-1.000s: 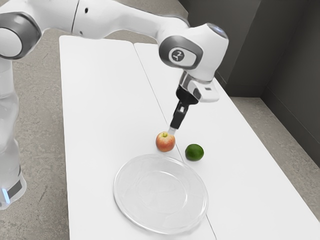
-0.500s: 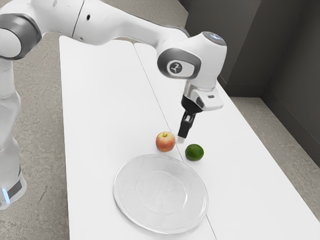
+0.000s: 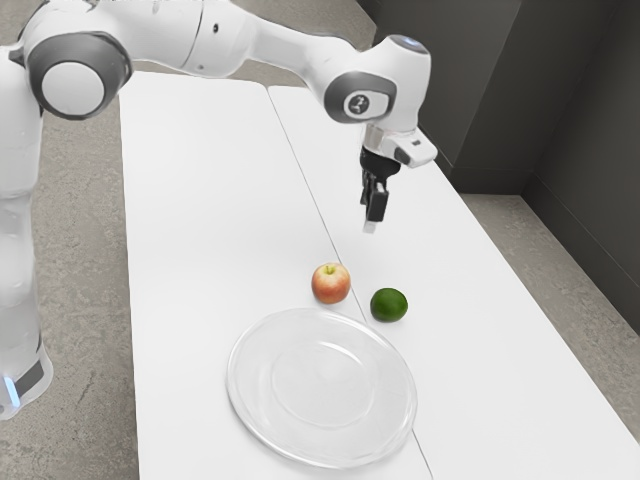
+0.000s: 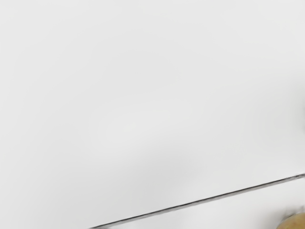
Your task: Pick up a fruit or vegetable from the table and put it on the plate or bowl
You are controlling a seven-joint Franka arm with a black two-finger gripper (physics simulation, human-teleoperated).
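A red-yellow apple [image 3: 331,283] and a green lime [image 3: 389,304] lie side by side on the white table [image 3: 200,220]. Just in front of them sits a clear glass plate [image 3: 320,390] with nothing on it. My gripper [image 3: 371,226] hangs in the air above and a little behind the two fruits, pointing down, touching neither and holding nothing. I see it edge-on. In the wrist view, a tan blur at the picture's corner is probably the apple [image 4: 296,221], beyond the table's seam [image 4: 190,204].
The table is two white tops joined along a dark seam [image 3: 310,200] that runs toward the apple. Grey floor surrounds the table, and dark walls [image 3: 560,100] stand beyond its far side on the exterior view's right.
My hand has risen from beside the apple and drawn back toward the far end of the table. The apple, lime and plate have not moved.
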